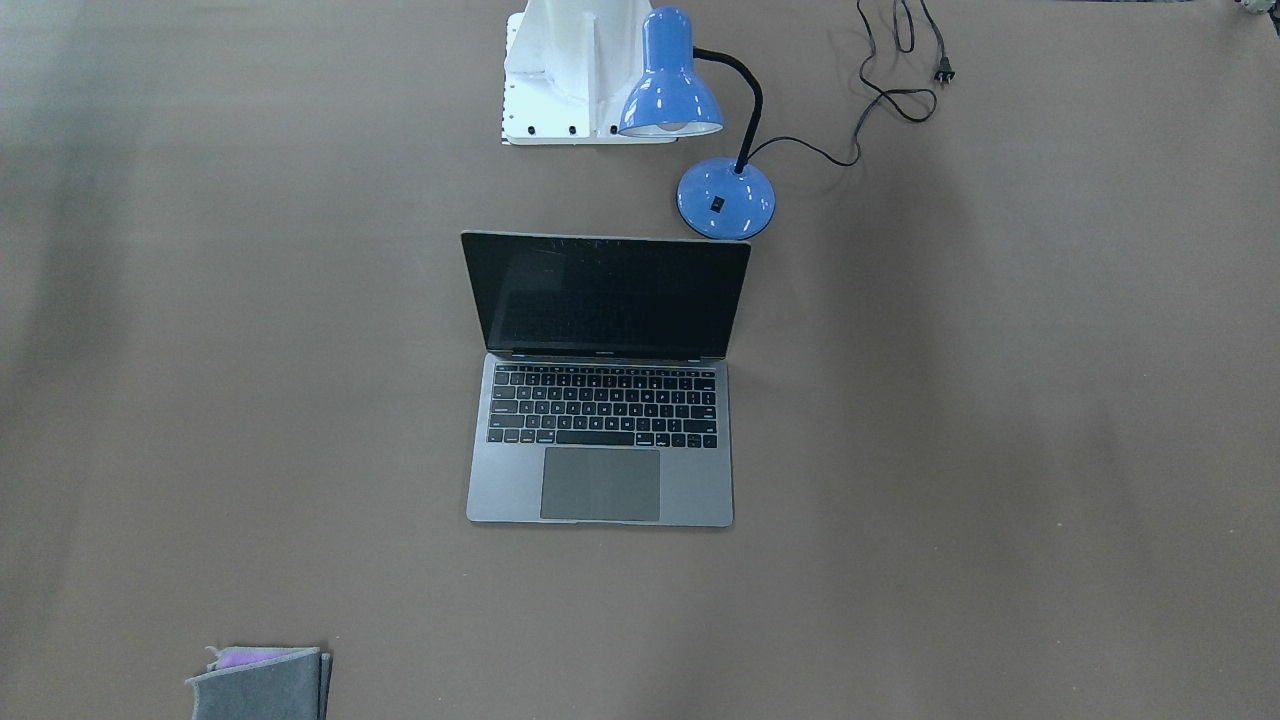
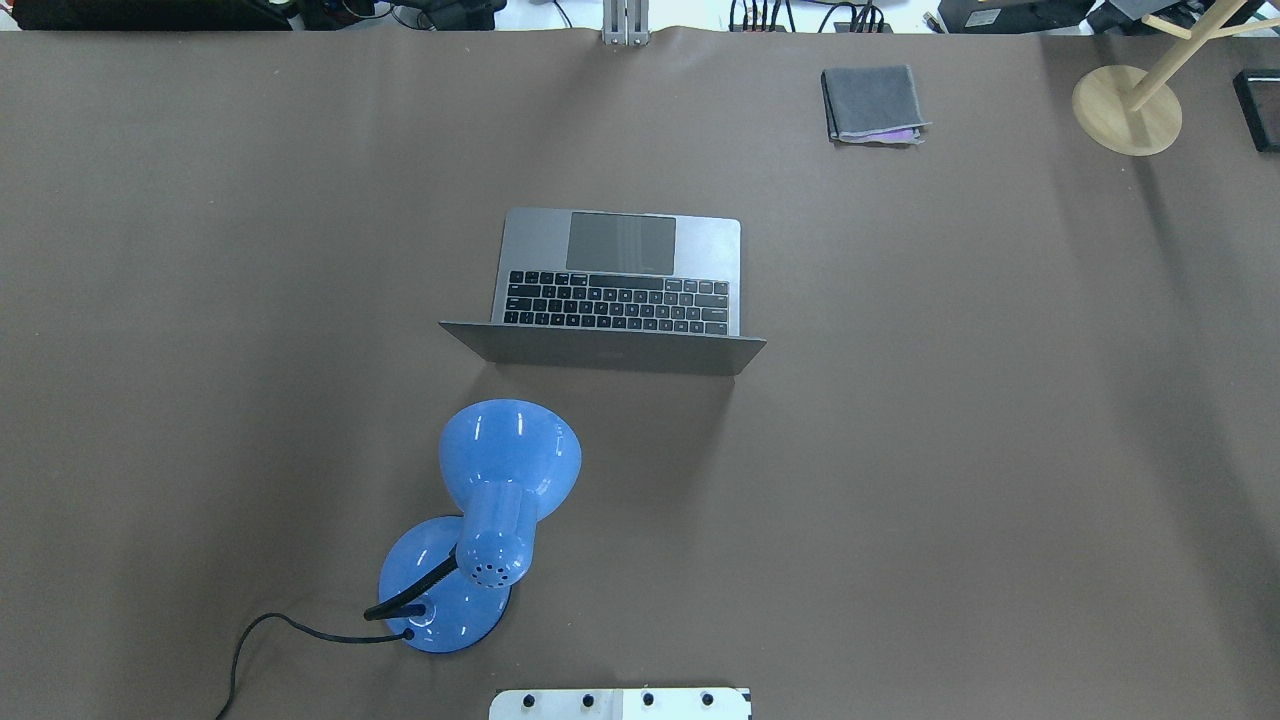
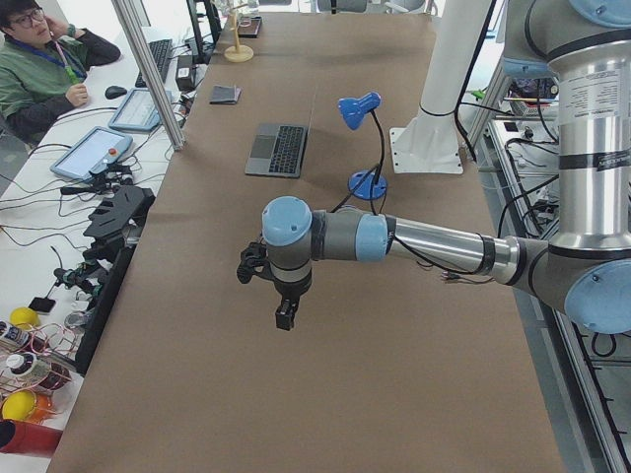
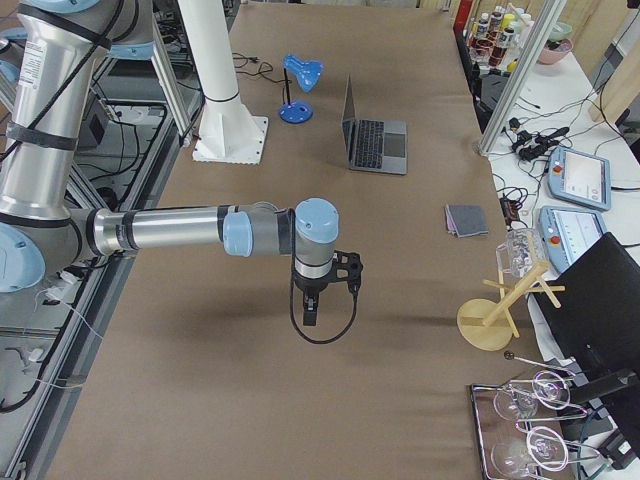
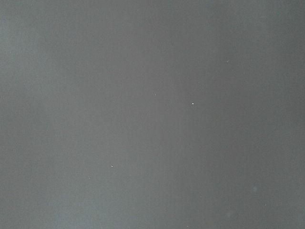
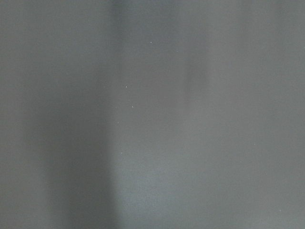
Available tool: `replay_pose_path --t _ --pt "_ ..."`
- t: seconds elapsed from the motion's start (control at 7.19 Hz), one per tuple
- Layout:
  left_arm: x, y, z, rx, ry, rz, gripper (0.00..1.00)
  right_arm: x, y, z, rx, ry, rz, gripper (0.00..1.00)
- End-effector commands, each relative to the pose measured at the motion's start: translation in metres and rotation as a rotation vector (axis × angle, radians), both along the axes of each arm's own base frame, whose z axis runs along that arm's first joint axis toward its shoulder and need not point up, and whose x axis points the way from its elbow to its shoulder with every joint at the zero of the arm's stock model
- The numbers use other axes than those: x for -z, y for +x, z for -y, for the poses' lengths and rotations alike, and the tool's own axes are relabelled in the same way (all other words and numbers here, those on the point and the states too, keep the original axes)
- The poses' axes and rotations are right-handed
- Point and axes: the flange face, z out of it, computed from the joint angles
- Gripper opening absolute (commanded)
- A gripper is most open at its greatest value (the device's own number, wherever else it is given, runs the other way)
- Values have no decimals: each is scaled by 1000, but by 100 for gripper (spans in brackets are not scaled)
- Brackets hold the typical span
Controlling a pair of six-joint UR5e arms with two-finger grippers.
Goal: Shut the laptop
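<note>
Waiting open in the middle of the table (image 1: 1000,450), a grey laptop (image 1: 600,470) sits well apart from the 2 robot arms meant to shut it.

The left arm (image 3: 424,241) and right arm (image 4: 170,230) stretch over bare tabletop at opposite ends, the left gripper (image 3: 284,315) and right gripper (image 4: 310,314) pointing straight down, seemingly parked there to leave the centre free. Only side cameras catch them, so how far either pincer is open cannot be told; nothing shows in their grasp. The laptop's screen leans slightly past upright with its back to the robot, so pushing the top edge forward and down looks the likely move. A blue desk lamp (image 1: 670,85) stands near that lid on the robot's left and could crowd the left arm. A folded grey cloth (image 1: 262,680) lies near the far edge.
</note>
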Motion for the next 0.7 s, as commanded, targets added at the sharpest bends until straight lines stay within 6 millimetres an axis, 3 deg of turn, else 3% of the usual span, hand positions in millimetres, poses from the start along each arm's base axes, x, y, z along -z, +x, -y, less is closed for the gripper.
replay_pose_path --t 0.0,0.28,0.56 --pt "2 0 0 0 3 -2 99 0 0 0 0 0 -1 100" --pt "6 0 2 0 11 0 99 1 0 1 1 7 4 100" --pt "10 0 5 5 13 0 99 19 -2 13 -8 195 34 100"
